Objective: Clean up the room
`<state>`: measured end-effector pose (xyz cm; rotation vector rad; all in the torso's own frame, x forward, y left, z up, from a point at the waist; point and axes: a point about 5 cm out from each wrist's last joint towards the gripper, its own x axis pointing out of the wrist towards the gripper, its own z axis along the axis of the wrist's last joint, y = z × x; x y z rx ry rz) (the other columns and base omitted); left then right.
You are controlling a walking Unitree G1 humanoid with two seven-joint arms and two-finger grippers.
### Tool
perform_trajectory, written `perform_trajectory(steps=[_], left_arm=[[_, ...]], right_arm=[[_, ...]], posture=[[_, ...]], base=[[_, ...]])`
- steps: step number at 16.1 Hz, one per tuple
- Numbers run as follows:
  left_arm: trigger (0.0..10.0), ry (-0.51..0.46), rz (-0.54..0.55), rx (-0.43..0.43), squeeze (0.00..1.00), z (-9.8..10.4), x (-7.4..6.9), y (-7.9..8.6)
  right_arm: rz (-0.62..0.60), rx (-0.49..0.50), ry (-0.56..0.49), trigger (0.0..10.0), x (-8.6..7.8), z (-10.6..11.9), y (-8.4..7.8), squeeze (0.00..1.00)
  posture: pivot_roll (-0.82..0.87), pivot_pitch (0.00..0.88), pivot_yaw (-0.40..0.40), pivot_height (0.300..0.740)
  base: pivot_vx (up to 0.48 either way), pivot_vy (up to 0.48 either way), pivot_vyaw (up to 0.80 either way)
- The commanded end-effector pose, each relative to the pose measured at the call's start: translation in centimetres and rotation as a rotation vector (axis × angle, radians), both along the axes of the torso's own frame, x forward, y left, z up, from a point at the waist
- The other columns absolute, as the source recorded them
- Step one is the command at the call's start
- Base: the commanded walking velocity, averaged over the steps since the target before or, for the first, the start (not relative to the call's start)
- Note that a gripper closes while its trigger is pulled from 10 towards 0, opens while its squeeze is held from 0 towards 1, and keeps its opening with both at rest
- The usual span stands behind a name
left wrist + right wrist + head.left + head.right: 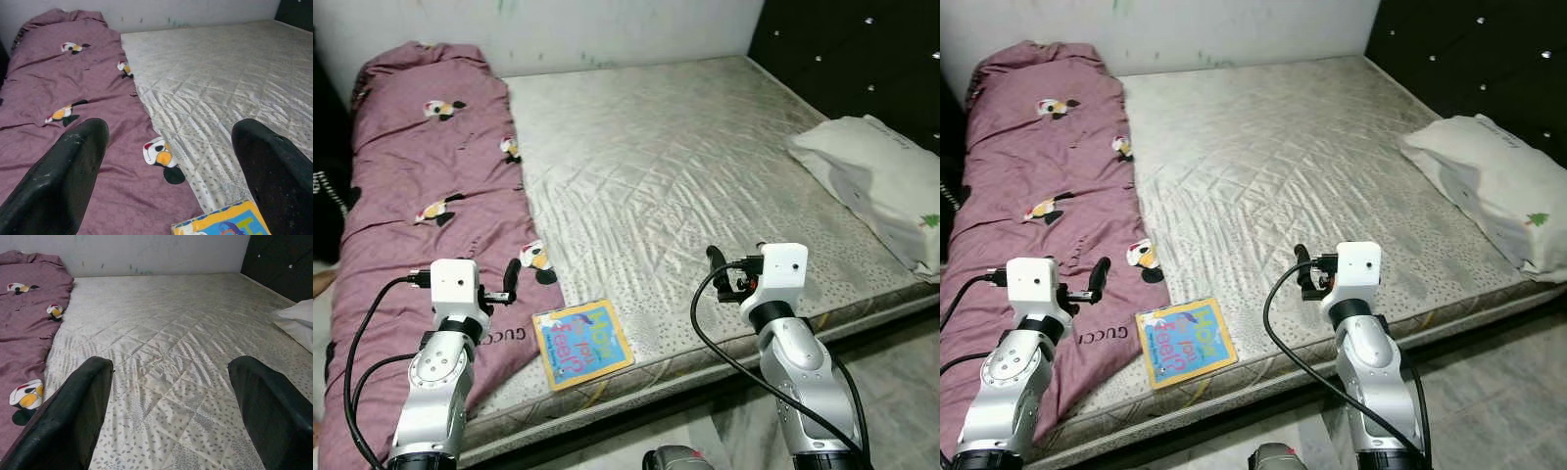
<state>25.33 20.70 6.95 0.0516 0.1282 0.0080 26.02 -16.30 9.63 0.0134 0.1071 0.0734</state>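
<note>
At the bottom of the left eye view both silver arms rise from the lower edge, the left gripper [512,281] at lower left and the right gripper [716,269] at lower right. Each wrist view shows its own two black fingers [73,166] spread wide apart with nothing between them, the left pair over purple cloth and the edge of a book, the right pair [78,411] over bare mattress. Between the two arms, in the lower centre of the frame, a thin picture book [581,343] with a blue and yellow cover lies flat near the front edge of the mattress [705,166], its left side just beside the hem of the purple blanket. That blanket [421,196], printed with small bird figures and with lettering along its near hem, runs up the left side of the frame from the lower left corner to the upper left, lying lengthwise along the mattress. The quilted pale mattress takes up the centre and stretches to the top of the frame. At the right edge, middle height, a white pillow [886,181] rests on the mattress, well apart from the book. Behind it, in the upper right corner, stands a dark tufted headboard [862,54], and a pale wall [607,29] closes the top.
</note>
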Motion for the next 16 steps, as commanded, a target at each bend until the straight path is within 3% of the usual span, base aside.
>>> perform_trajectory(steps=[1, 3, 10, 16], left_arm=[[10.0, -0.017, 0.005, 0.011, 0.00, 0.40, 0.01, -0.08], [10.0, -0.020, 0.008, 0.015, 0.00, 0.45, -0.06, -0.11], [10.0, -0.012, 0.012, 0.020, 0.00, 0.34, -0.05, -0.14], [10.0, -0.012, 0.021, 0.022, 0.00, 0.37, -0.03, -0.11]], right_arm=[[-0.012, -0.005, -0.008, 10.0, -0.06, 0.14, -0.34, 0.00], [-0.011, -0.003, -0.009, 10.0, -0.07, 0.13, -0.32, 0.00], [-0.003, -0.002, -0.010, 10.0, -0.06, 0.14, -0.26, 0.00], [0.005, -0.004, -0.007, 10.0, -0.02, 0.08, -0.19, 0.00]], posture=[[-0.02, 0.000, -0.010, 0.740], [-0.02, 0.000, -0.011, 0.740], [-0.02, 0.000, -0.012, 0.667], [-0.02, 0.000, -0.015, 0.663]], base=[[0.000, 0.000, 0.00], [0.000, 0.000, 0.00], [0.000, 0.000, 0.00], [0.000, 0.000, 0.00]])
